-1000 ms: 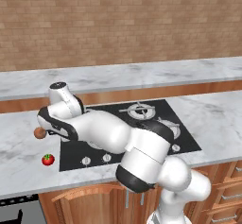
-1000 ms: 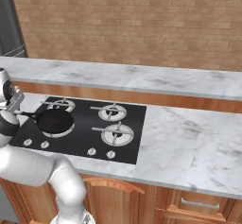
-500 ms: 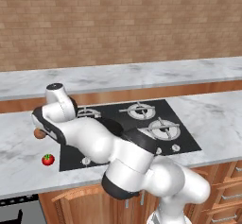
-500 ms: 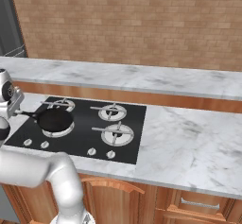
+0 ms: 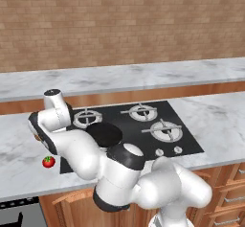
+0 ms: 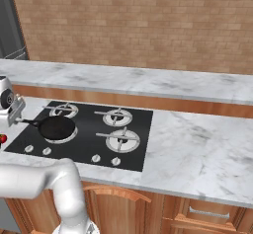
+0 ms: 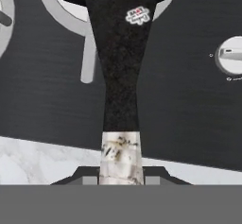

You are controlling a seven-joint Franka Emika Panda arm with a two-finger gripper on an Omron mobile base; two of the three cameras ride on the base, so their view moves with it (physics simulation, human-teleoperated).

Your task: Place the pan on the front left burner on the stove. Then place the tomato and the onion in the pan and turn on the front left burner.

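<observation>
The arm covered the pan's [image 5: 104, 133] handle and the front left burner's [image 6: 69, 135] near side in the left base view. The picture's left edge cut the tomato [image 6: 2, 138] in the right base view. The top edge cropped the pan's bowl in the hand view, and a knob [image 7: 231, 55] ran off the right edge.

Black pan [image 6: 57, 128] sits on front left burner [image 6: 64, 136]; tomato [image 5: 48, 162] beside stove [image 6: 133, 124].
</observation>
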